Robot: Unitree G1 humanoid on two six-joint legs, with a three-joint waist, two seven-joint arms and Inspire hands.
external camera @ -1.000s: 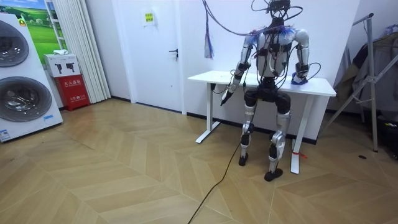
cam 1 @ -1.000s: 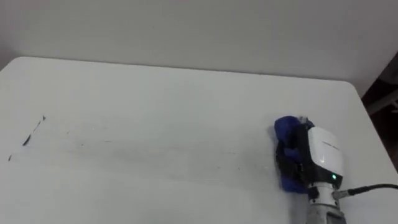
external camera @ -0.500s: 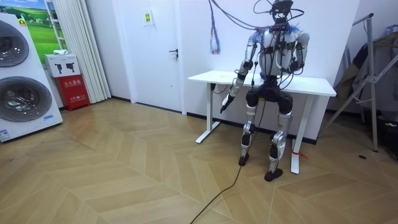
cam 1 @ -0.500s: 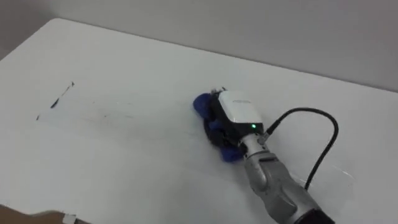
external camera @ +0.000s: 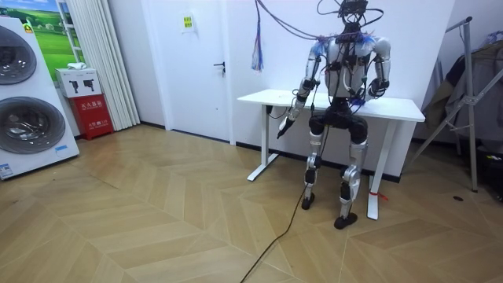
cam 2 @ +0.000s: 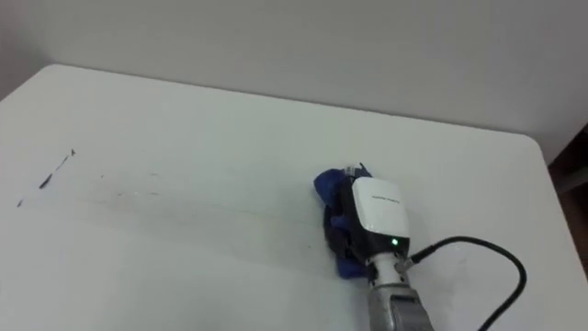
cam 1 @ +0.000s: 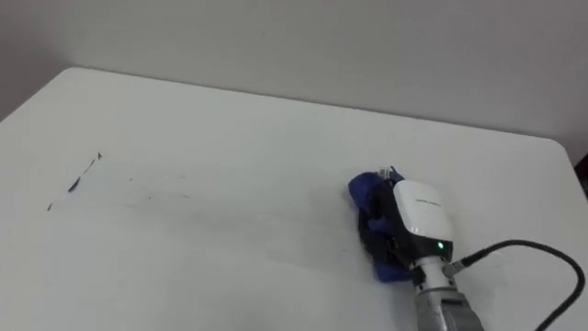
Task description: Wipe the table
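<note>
- The cloth (cam 1: 366, 195) is deep blue and bunched into a lumpy wad, with folds poking out ahead of the hand and to its left.
- It lies on the white table (cam 1: 230, 129), right of the middle and roughly halfway between the far and near sides.
- The right hand (cam 1: 415, 216) sits on top of the cloth, palm down, its white back plate facing up with a small green light near the wrist.
- Its dark fingers (cam 1: 381, 237) bend down into the wad and are clenched on it, with blue fabric showing on both sides of them.
- The right forearm comes in from the lower right and slants up toward the table's middle.
- In the room view the robot stands upright at the table's near side, and the left hand (external camera: 284, 124) hangs low just off the end of the table at the room view's left.
- Dark marks (cam 1: 73, 182), a short slanted stroke and a few specks, lie near the left edge, well apart from the cloth.
- Faint grey streaks run across the top between marks and cloth.
- The far edge runs along the wall and the rounded far right corner is near the hand, while a broad bare stretch lies to the cloth's left.
</note>
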